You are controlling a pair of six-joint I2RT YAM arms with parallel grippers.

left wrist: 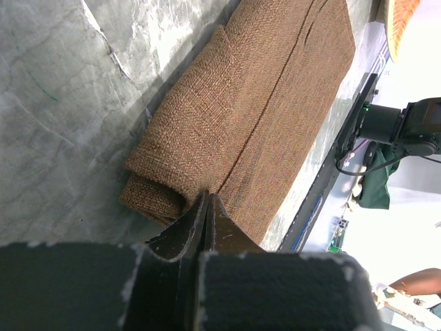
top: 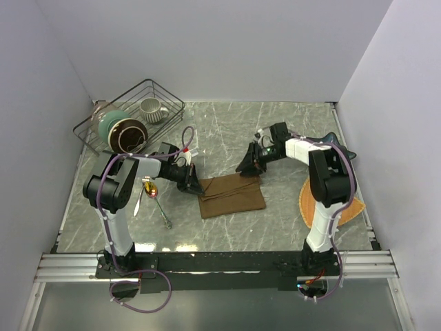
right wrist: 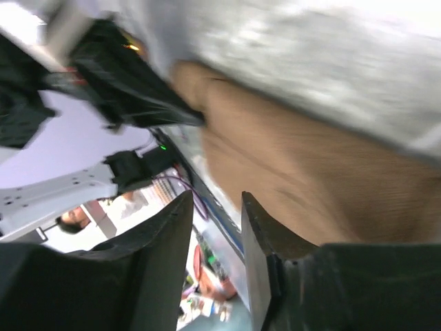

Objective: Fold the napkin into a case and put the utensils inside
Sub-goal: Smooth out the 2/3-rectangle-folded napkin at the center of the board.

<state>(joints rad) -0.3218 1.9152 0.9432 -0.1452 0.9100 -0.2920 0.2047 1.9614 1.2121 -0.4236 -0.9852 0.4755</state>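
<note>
**Brown cloth folded flat near the table's front edge**

The napkin [top: 232, 195], a coarse-woven dark-brown cloth, lies folded into a narrow rectangle on the marbled grey table [top: 227, 131], with a long crease along it and a rolled fold at its left end. The left fingers [left wrist: 187, 226] are clenched together, their tips against that end; whether they pinch a layer cannot be told. The right fingers [right wrist: 164, 241] stand parted and grasp nothing, over the far right corner. The utensils [top: 151, 189], slim and silver-handled, one with a glossy gold bowl, lie on the table left of the cloth.
</note>
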